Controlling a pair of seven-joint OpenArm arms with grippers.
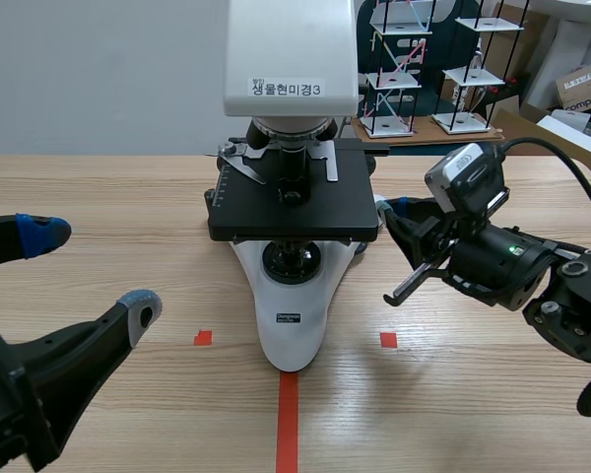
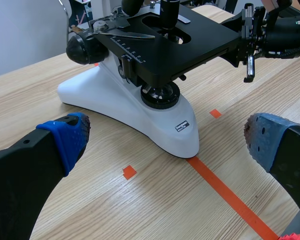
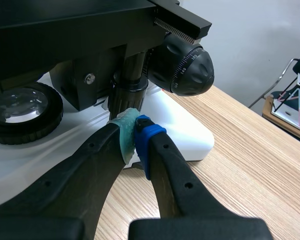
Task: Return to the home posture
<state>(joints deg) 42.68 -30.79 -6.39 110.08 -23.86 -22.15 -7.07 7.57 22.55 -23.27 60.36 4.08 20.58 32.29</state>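
At centre right of the scene view our right gripper sits closed, pads together, beside the microscope; our left gripper gapes lower left. We judge homing barely begun: draw the right arm clear first

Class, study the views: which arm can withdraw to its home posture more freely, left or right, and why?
Probably left. The left pincer is open, apart from the microscope. The right pincer is shut close under the stage, so it must back out first.

Inside a laboratory: labelled microscope on a tape-marked wooden table — stick-built tower models and cardboard boxes stacked behind.
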